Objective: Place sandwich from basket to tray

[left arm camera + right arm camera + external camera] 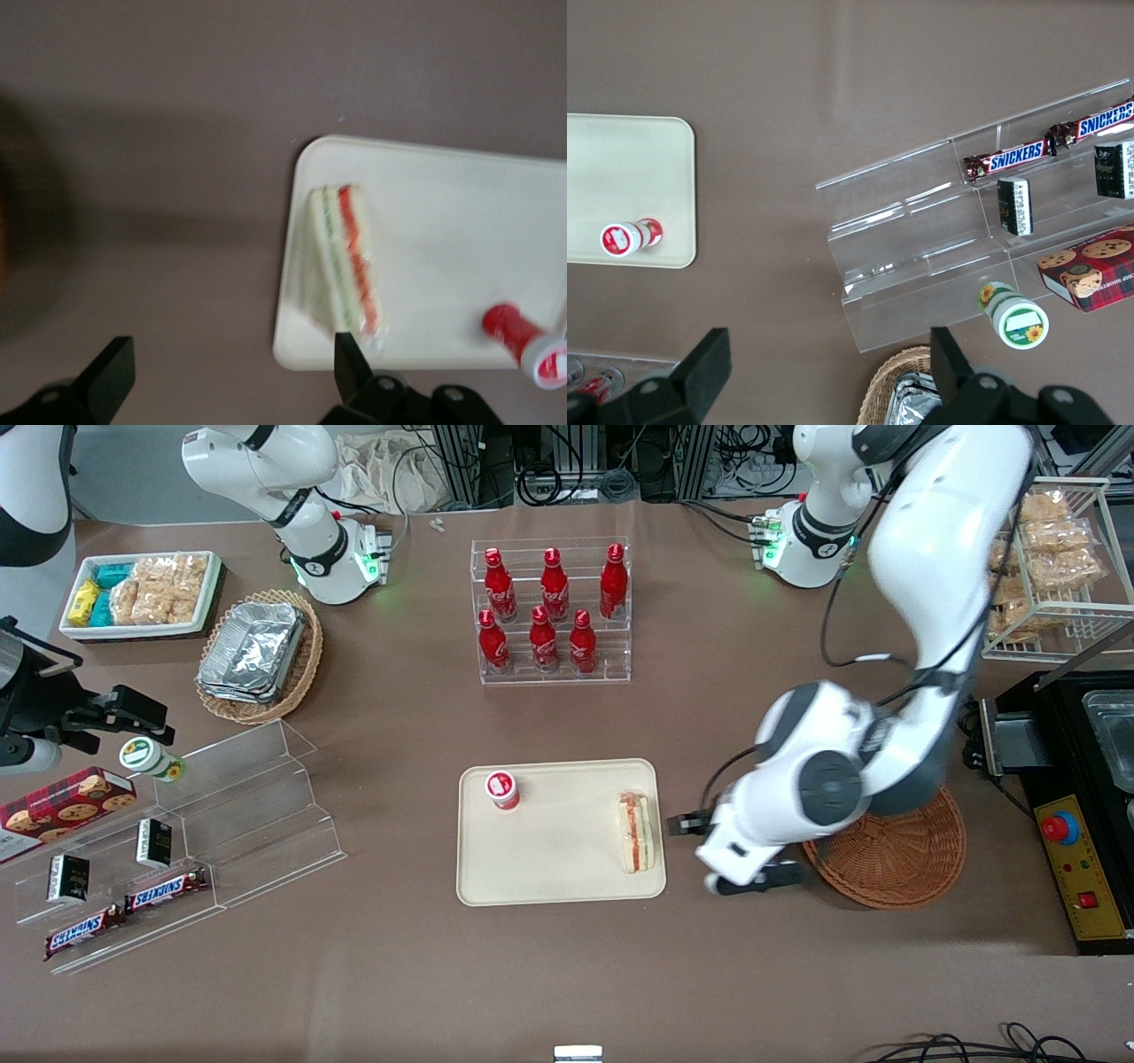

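Observation:
The sandwich (pixel 638 833) (pixel 345 261) lies on the cream tray (pixel 558 864) (pixel 443 195), along the tray's edge toward the working arm's end, its red and green filling edge showing. My gripper (pixel 726 852) (pixel 230 367) hangs open over bare table between the tray and the round reddish-brown basket (pixel 904 864). Nothing is between its fingers, and one fingertip (pixel 348 352) is close to the sandwich's corner without holding it. The arm covers part of the basket; the part that shows holds nothing.
A small red-capped bottle (pixel 502 789) (pixel 523 341) lies on the tray toward the parked arm's end. A rack of cola bottles (pixel 554 611) stands farther from the camera. Stepped acrylic shelves (pixel 186 833) hold snacks. A black control box (pixel 1076 833) sits beside the basket.

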Controlling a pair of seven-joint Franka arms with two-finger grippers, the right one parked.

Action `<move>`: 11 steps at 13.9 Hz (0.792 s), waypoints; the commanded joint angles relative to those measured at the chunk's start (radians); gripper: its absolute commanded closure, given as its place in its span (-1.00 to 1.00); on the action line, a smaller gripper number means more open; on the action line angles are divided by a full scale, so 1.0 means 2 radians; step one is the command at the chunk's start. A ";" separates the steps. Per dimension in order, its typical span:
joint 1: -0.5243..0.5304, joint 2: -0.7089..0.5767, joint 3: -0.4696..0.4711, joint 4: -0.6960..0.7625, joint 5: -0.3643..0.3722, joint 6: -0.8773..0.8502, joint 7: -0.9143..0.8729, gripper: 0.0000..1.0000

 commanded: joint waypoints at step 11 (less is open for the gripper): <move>0.179 -0.223 0.001 -0.120 -0.038 -0.113 0.257 -1.00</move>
